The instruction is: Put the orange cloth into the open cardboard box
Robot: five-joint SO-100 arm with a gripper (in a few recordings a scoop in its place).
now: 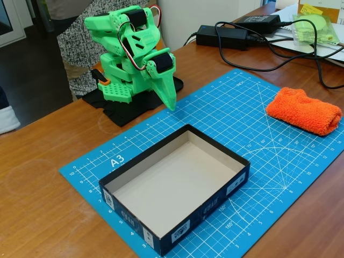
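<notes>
Far right, orange cloth (305, 111) on blue mat (226, 123), open cardboard box (215, 198) (beige inside) apart, green gripper (171, 101) clenched, folded back.

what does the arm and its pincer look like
The arm is bright green printed plastic with black servo blocks at the joints and thin red, white and black wires looped along it. Its pincer ends in a long tapered green finger. The base sits on a black pad.
</notes>
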